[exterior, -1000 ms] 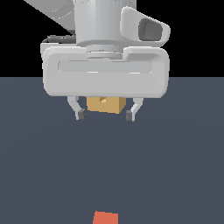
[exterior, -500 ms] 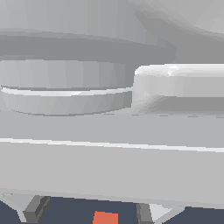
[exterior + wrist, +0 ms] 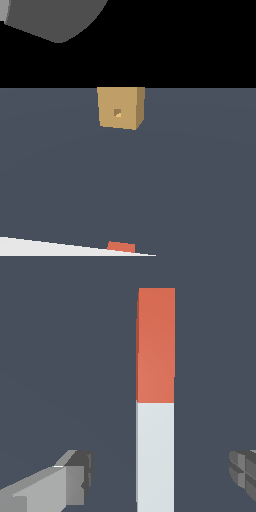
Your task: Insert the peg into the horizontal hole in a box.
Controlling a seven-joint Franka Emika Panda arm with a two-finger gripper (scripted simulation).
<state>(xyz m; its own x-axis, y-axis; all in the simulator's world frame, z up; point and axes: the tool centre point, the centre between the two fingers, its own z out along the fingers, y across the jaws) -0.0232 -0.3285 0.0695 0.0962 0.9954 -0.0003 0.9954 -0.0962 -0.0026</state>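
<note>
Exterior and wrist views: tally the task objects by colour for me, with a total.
Tan: 1, the box, with the dark hole in its face.
Orange-red and pale grey-white: 1, the peg, lying between the fingers of the open hand, untouched.
Total: 2.

You won't find any text, label, brand, number or sign to read in either view. The box (image 3: 121, 108) shows plain tan faces, and the peg (image 3: 155, 398) carries only its two flat colours, orange-red and pale grey-white, with no marking on them. The tabletop (image 3: 200, 175) is plain dark grey, and the fingers (image 3: 75, 478) are bare as well.
</note>
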